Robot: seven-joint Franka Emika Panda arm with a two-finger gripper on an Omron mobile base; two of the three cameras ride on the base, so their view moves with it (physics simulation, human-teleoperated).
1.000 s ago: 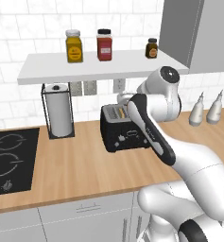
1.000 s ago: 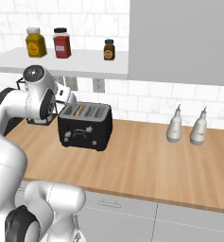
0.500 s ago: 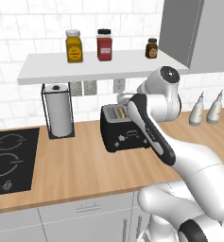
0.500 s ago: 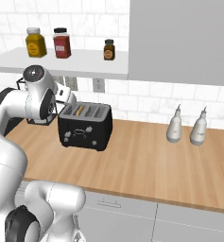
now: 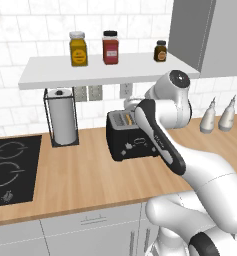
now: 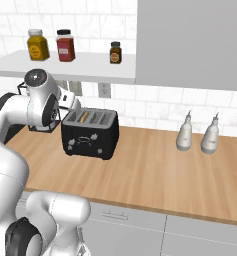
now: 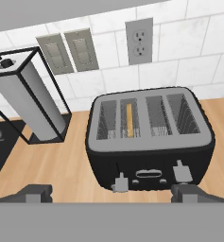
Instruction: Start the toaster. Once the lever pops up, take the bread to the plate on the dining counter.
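My fingers [image 7: 34,193] stand spread as wide as they go, holding nothing, just above the front of the toaster [image 7: 150,142]. It is a glossy black box with a grey top, four slots and two pale levers on its face. The bread [image 7: 129,120] stands thin and golden in its second slot from the left. Behind the toaster is the tiled wall.

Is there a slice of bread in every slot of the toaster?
No: in the hand view the toaster has four slots, and the bread stands in just one, second from the left.
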